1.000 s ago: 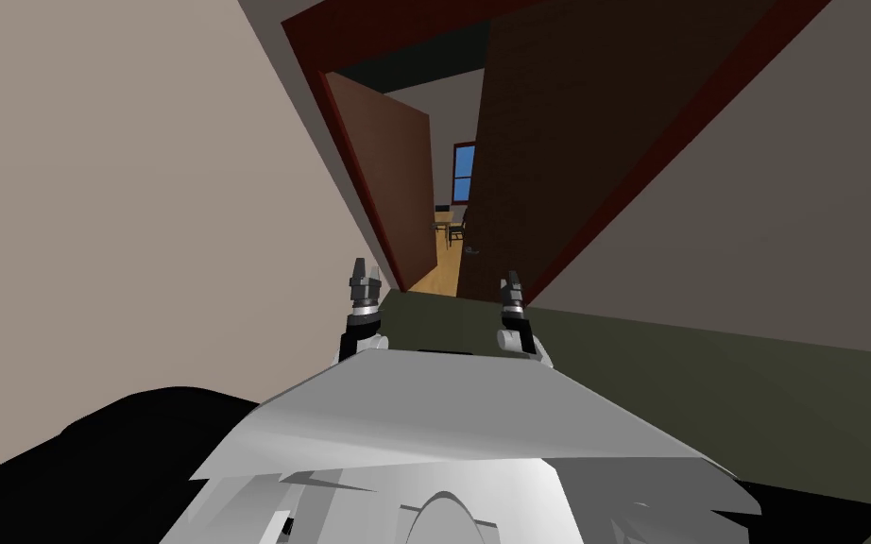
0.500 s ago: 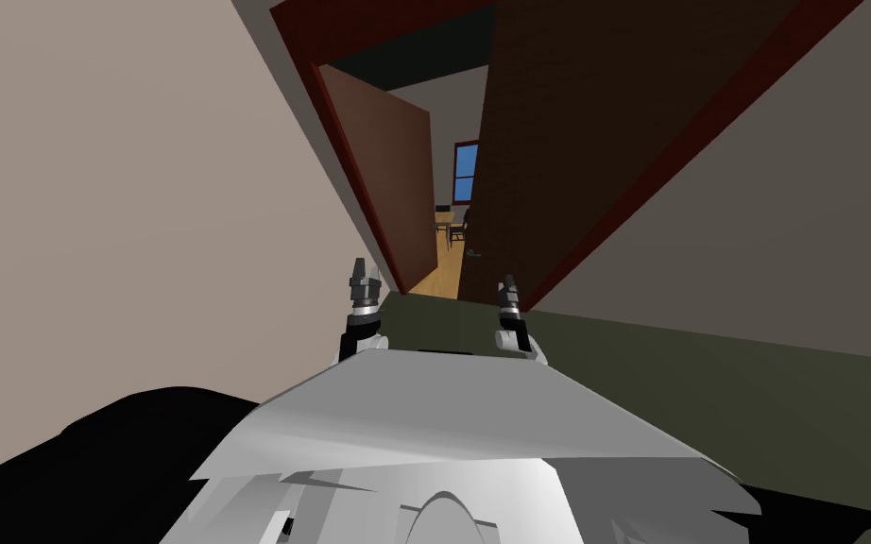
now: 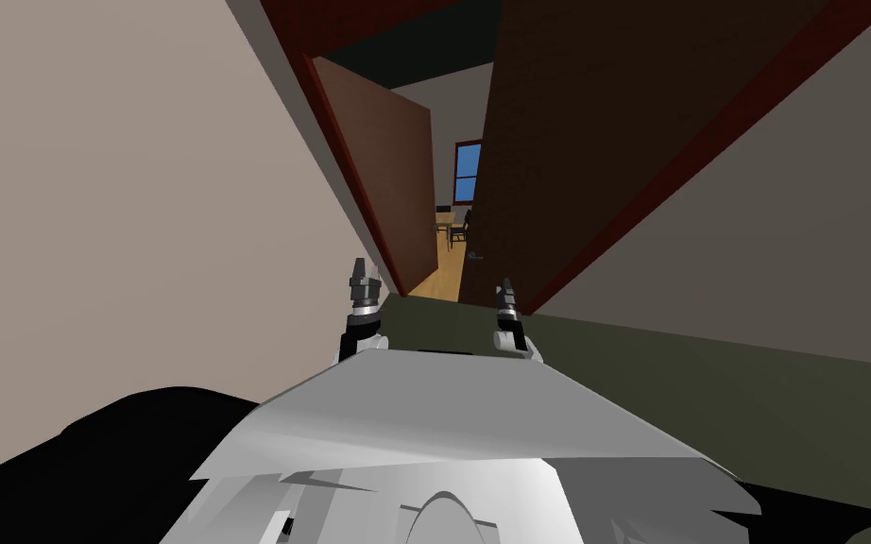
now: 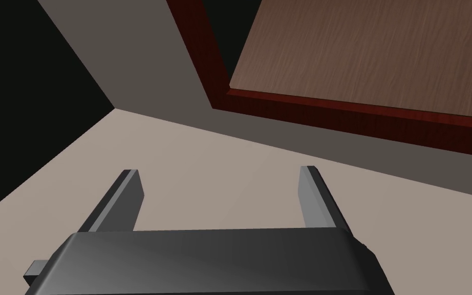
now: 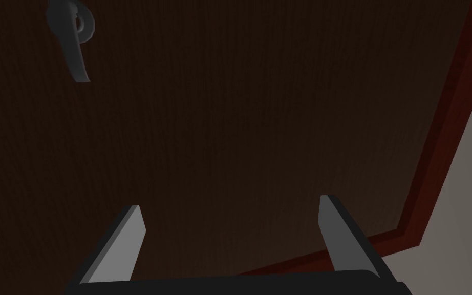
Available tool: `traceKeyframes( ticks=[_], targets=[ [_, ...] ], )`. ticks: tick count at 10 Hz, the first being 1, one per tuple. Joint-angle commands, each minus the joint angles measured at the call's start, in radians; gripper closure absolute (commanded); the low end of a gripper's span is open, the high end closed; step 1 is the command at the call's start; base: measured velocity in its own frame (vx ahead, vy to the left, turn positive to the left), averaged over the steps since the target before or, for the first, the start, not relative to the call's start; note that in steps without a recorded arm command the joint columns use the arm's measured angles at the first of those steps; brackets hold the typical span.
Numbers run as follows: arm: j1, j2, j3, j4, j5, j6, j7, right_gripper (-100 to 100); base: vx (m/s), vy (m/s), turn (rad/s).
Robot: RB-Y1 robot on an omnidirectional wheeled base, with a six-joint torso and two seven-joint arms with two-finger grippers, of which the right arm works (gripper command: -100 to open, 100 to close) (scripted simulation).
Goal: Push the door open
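Note:
A dark brown door (image 3: 575, 132) stands ajar in a dark red frame (image 3: 330, 113), hinged on its right side. Its grey lever handle (image 3: 473, 254) sits near the free edge, also seen as the handle (image 5: 73, 38) in the right wrist view. My right gripper (image 3: 507, 288) is open and faces the door panel (image 5: 240, 128) close up, below and beside the handle; contact cannot be told. My left gripper (image 3: 361, 272) is open beside the left jamb, facing the beige wall (image 4: 219, 169) and the frame (image 4: 342, 112).
Through the gap a second brown door (image 3: 396, 179) stands open on the left, with a wood floor (image 3: 438, 274), a table and chair (image 3: 452, 225) and a blue window (image 3: 465, 172) beyond. Beige walls flank the doorway. The floor under me is dark olive (image 3: 708, 378).
The whole picture has grown and shifted outward: I have moved closer to the doorway. My right gripper has edged slightly left, toward the door's free edge. The left arm holds still.

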Motion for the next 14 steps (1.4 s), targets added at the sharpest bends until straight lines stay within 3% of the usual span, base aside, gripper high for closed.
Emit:
traceKeyframes(
  ticks=[1,14],
  targets=[
    [-0.024,-0.003,-0.005,0.05,-0.003,-0.011,-0.004,-100,0.095,0.013,0.006],
    [-0.144,0.0,-0.028,0.376,-0.016,-0.08,-0.02,-100,0.099,0.01,0.006]
  ],
)
